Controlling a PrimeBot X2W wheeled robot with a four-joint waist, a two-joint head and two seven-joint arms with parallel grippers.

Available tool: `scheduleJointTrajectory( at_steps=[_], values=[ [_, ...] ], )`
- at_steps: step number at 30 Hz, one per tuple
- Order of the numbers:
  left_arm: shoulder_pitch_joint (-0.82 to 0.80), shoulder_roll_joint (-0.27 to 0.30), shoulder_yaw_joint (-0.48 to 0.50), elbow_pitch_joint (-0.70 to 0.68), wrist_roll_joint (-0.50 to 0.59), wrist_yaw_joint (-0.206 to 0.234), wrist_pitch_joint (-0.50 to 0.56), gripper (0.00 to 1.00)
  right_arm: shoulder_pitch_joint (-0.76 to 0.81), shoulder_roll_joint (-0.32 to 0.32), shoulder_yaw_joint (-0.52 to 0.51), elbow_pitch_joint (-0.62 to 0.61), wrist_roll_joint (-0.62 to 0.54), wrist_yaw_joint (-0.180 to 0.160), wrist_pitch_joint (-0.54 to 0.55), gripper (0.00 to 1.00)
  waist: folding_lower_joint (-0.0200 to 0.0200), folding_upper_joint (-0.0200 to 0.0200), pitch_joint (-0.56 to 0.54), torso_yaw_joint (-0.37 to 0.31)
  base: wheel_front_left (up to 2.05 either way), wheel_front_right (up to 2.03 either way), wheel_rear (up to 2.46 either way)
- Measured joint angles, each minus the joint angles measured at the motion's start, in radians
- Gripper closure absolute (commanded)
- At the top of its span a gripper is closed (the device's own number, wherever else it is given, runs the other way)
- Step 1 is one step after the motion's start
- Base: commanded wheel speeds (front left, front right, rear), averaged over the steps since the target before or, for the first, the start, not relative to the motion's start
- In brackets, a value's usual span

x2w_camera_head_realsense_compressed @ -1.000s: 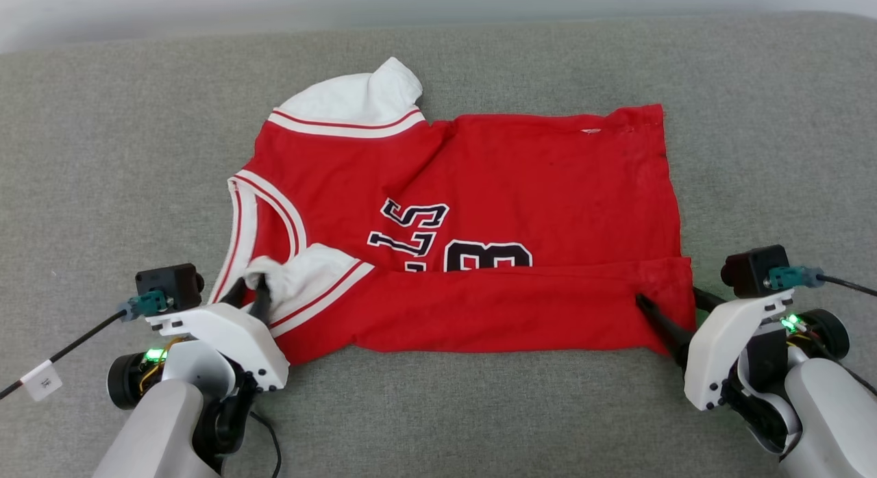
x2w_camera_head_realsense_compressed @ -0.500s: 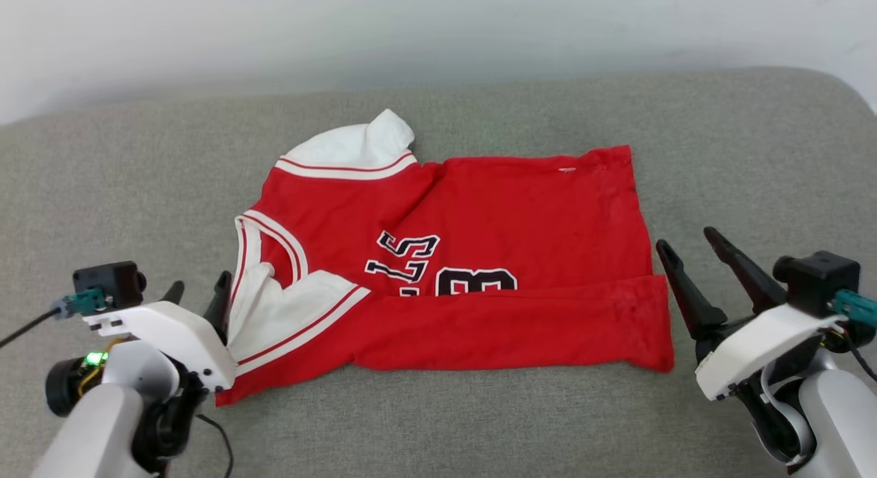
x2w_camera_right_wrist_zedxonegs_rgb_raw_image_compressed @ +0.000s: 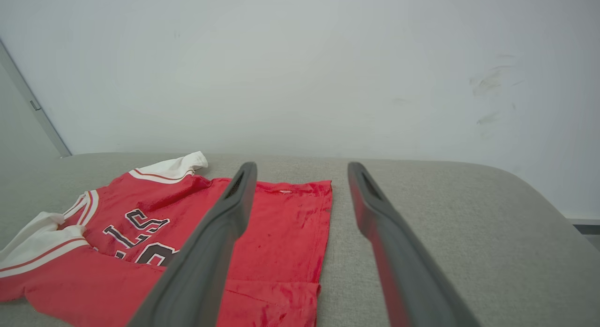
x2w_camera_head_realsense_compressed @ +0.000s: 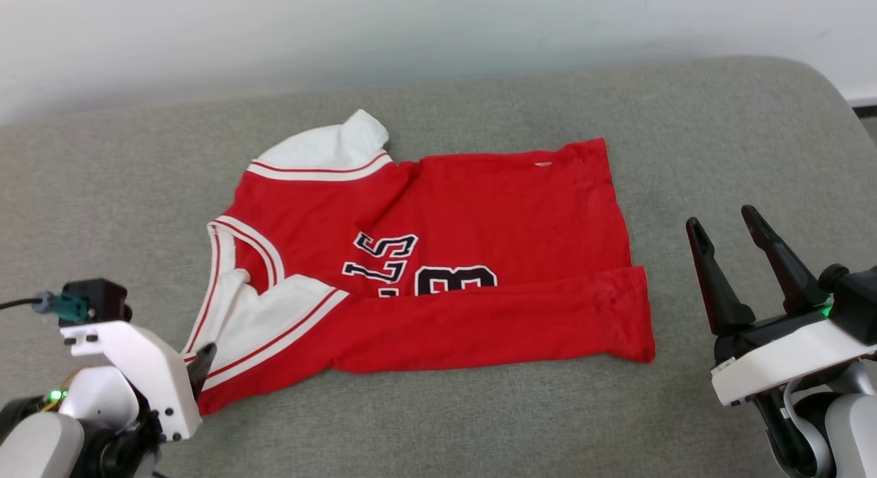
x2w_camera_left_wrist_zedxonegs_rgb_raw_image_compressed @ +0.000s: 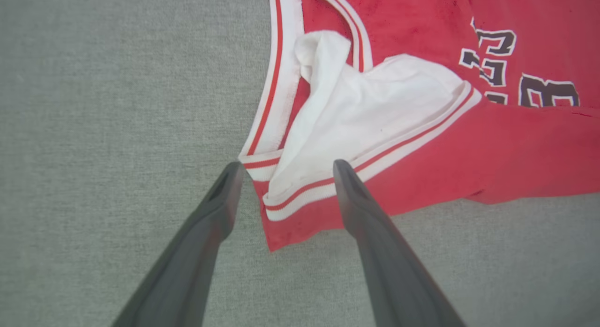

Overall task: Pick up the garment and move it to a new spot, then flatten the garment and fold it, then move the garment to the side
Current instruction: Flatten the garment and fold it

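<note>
Where the head view centres on the grey padded surface (x2w_camera_head_realsense_compressed: 479,423), you see the garment (x2w_camera_head_realsense_compressed: 479,211) lying flat across the middle of the frame. Its red body is partly folded: a long red band along the lower edge is turned up over the bottom of the black lettering. One white sleeve points toward the top of the frame at centre left. The other, edged in red-and-white stripes, lies at the lower left beside the neckline. The left gripper (x2w_camera_left_wrist_zedxonegs_rgb_raw_image_compressed: 287,164) sits at the lower left of the head view. In the left wrist view you find its two fingers spread wide, one on either side of the garment's striped corner, with nothing clamped between them. The right gripper (x2w_camera_head_realsense_compressed: 721,216) stands at the right of the head view, fingers likewise wide apart and empty, apart from the garment's right hem. A pale wall (x2w_camera_head_realsense_compressed: 411,26) runs along the top of the frame.
</note>
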State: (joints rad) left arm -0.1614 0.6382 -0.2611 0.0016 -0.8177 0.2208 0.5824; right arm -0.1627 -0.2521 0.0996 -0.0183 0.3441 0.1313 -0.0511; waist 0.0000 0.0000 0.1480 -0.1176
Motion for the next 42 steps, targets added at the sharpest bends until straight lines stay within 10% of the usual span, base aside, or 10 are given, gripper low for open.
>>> scheduleJointTrajectory(
  at_steps=[10, 14, 24, 34, 42],
  values=[
    [0.021, -0.002, 0.005, 0.062, -0.063, 0.026, 0.081, 0.00, 0.008, 0.043, -0.031, -0.049, 0.000, 0.000, 0.027, 0.00, 0.0000, 0.0000, 0.102, -0.051, 0.00, 0.00, 0.00],
    [0.009, -0.008, 0.012, 0.093, -0.098, 0.016, 0.110, 1.00, 0.007, 0.043, -0.041, -0.042, 0.006, 0.000, 0.034, 0.00, -0.0001, 0.0000, 0.119, -0.067, 0.00, 0.00, 0.00],
    [0.002, -0.051, 0.010, 0.111, -0.097, -0.035, 0.019, 1.00, 0.021, 0.009, -0.075, 0.013, 0.087, 0.000, 0.198, 0.00, 0.0000, 0.0000, 0.081, -0.042, 0.00, 0.00, 0.00],
    [-0.015, -0.038, 0.004, -0.059, -0.029, -0.011, -0.031, 1.00, -0.005, -0.073, -0.056, 0.117, 0.207, 0.000, 0.623, 0.00, 0.0000, 0.0000, 0.078, 0.012, 0.00, 0.00, 0.00],
    [-0.059, -0.052, -0.026, -0.114, 0.007, 0.000, -0.040, 1.00, -0.108, -0.055, 0.032, 0.208, 0.244, 0.000, 0.722, 0.00, 0.0001, 0.0000, 0.135, 0.051, 0.00, 0.00, 0.00]
  ],
)
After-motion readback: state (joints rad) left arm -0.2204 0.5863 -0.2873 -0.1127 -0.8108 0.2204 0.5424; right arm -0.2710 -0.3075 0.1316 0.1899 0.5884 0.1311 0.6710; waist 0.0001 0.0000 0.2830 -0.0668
